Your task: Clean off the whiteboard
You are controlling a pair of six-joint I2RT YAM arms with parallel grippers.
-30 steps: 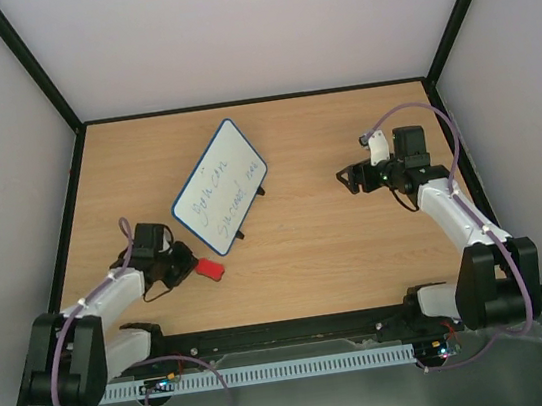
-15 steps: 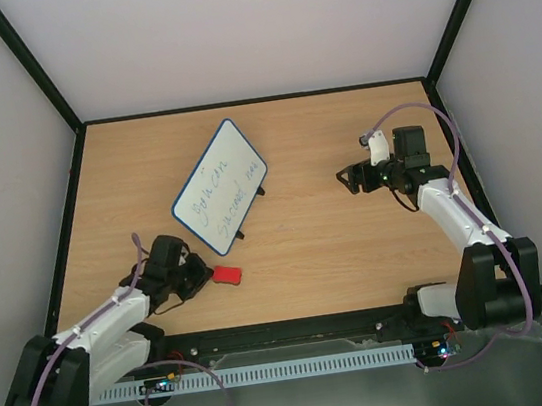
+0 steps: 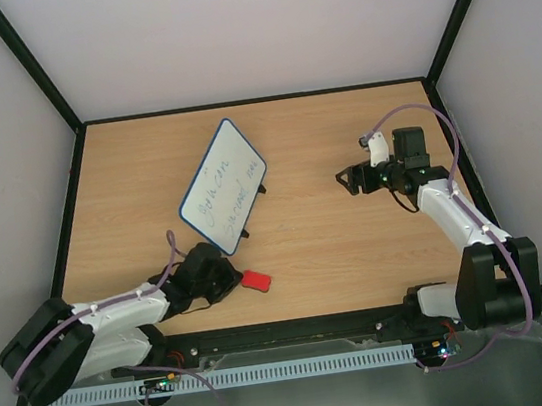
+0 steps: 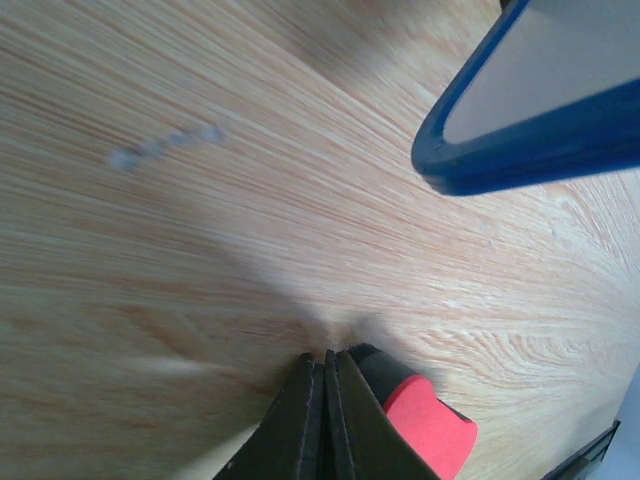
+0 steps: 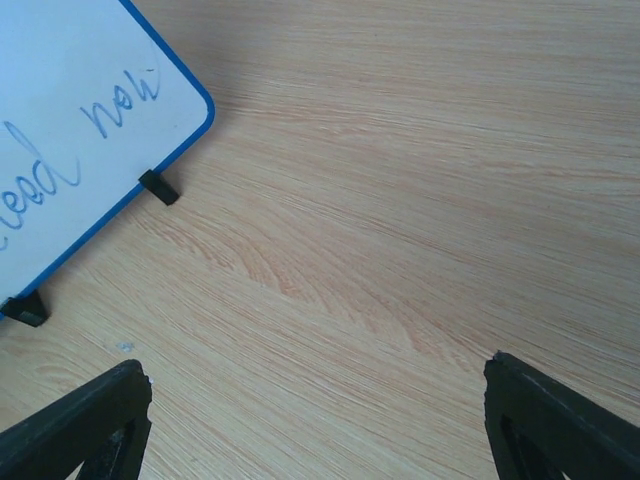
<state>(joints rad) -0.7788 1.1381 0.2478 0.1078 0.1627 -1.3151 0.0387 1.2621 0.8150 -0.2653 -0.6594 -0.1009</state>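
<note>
Right now my left arm lies low along the near edge, its claw (image 4: 324, 365) shut, the red eraser (image 3: 256, 281) touching its tip. The whiteboard (image 3: 222, 187) stands tilted just beyond, writing on it. My right claw (image 5: 315, 370) hovers wide open over bare table (image 3: 336, 234).

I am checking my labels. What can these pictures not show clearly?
1. Writing on the whiteboard: too small in the top view; cut by the left edge in the right wrist view.
2. Whether the left tool grips the red eraser: cut by the bottom edge, left wrist view.
</note>
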